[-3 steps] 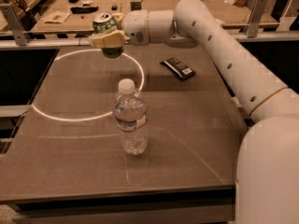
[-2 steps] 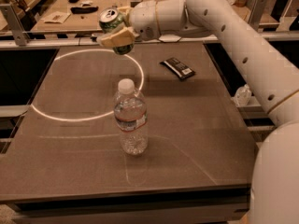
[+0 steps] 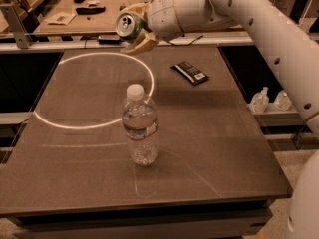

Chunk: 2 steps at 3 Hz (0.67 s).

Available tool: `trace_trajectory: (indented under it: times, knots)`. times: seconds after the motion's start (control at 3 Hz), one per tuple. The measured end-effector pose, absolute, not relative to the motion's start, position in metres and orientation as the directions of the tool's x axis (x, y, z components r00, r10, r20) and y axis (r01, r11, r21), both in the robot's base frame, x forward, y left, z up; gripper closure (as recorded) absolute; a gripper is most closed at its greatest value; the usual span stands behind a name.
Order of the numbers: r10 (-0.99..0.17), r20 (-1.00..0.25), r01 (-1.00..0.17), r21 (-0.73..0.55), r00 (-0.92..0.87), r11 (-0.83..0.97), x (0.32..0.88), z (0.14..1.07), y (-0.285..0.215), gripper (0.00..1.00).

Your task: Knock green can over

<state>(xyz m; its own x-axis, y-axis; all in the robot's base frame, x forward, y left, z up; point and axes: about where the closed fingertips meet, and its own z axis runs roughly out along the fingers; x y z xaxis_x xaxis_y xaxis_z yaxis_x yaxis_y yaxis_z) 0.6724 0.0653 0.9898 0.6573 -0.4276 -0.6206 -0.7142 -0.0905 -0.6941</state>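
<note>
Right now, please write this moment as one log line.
pincer: shut on green can, at far table edge | can: tilted | water bottle: upright

Brown table (image 3: 75,183), bottle (image 3: 140,128), black packet (image 3: 189,72), gripper (image 3: 131,28) above

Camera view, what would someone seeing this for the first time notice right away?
First, the white arm stretching in from the right, its claw clasping the green can, which is tipped with its silver top toward the camera at the table's far edge. Next, the clear water bottle standing upright mid-table. A bright ring of light lies to its left, and a dark packet lies flat behind it on the right.
</note>
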Motion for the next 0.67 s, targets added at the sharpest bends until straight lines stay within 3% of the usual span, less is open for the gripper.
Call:
trace_trajectory:
  times: [0.67]
  knots:
    - [-0.330,-0.301,-0.419,-0.823,0.895,-0.384,0.6753,0.9824,0.0575,1.00]
